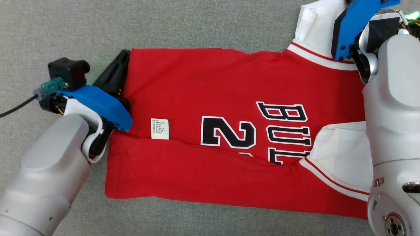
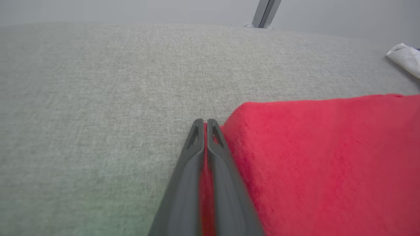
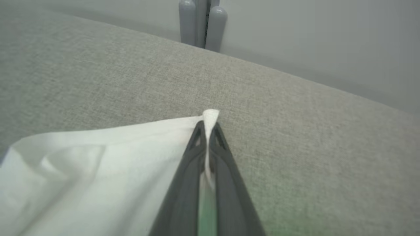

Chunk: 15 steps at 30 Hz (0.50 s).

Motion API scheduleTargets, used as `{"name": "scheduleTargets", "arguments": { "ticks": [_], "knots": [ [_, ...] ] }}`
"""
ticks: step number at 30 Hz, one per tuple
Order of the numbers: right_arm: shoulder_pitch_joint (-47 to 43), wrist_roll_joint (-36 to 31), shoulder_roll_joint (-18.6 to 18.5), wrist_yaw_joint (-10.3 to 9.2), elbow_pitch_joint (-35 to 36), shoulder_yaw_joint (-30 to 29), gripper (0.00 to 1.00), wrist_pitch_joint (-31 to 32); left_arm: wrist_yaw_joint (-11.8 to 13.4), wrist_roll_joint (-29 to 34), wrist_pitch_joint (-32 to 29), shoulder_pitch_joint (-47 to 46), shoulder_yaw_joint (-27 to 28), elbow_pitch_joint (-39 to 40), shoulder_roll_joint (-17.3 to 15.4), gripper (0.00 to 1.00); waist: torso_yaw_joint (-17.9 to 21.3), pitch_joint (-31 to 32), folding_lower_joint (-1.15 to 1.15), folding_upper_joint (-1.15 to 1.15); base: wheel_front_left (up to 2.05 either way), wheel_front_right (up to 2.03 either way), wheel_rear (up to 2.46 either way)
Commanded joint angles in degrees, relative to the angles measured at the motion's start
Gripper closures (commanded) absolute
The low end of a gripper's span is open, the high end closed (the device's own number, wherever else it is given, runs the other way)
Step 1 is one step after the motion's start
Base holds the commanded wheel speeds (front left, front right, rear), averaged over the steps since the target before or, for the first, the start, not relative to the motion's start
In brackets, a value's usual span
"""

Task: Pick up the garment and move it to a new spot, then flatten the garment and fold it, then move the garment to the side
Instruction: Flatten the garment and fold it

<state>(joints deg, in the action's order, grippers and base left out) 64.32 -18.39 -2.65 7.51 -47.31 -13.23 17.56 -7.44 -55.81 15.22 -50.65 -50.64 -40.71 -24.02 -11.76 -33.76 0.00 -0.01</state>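
Grey cloth surface (image 1: pixel 65 26): the left gripper (image 2: pixel 204 126) clamps the red hem corner (image 2: pixel 249 111), and the right gripper (image 3: pixel 206 127) pinches the white sleeve (image 3: pixel 98 154) of the garment (image 1: pixel 213 82) spread mid-surface. Folding looks in hand; next, both corners likely need lifting together.

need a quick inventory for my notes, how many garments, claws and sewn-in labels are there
garment: 1
claws: 2, left claw and right claw, both shut on the garment
label: 1
total: 4
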Motion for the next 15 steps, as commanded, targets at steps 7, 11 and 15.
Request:
{"name": "scheduleTargets", "arguments": {
  "ticks": [7, 11, 15],
  "knots": [
    [0.8, -1.45, -0.45, -0.02, 3.41, -2.2, 1.0, -13.43, -0.08, 7.38, -0.04, 0.98, 11.51, 1.66, 0.6, 1.0, 0.68, 1.29, 0.0, 0.01, 0.0, 0.0, 0.0],
    [-0.52, 0.65, -0.33, -0.01, 2.49, -2.53, 1.0, -19.41, -0.08, 12.32, -0.05, 3.87, 17.4, 3.02, 1.45, 1.0, 1.88, 3.18, 0.0, 0.01, 0.0, 0.0, 0.0],
    [-2.31, 4.21, -0.42, -0.02, 0.47, -1.58, 1.0, -25.02, -0.08, 15.52, -0.04, 6.64, 20.72, 3.61, 1.83, 1.0, 3.9, 5.8, 0.0, 0.01, 0.0, 0.0, 0.0]
  ]
}}
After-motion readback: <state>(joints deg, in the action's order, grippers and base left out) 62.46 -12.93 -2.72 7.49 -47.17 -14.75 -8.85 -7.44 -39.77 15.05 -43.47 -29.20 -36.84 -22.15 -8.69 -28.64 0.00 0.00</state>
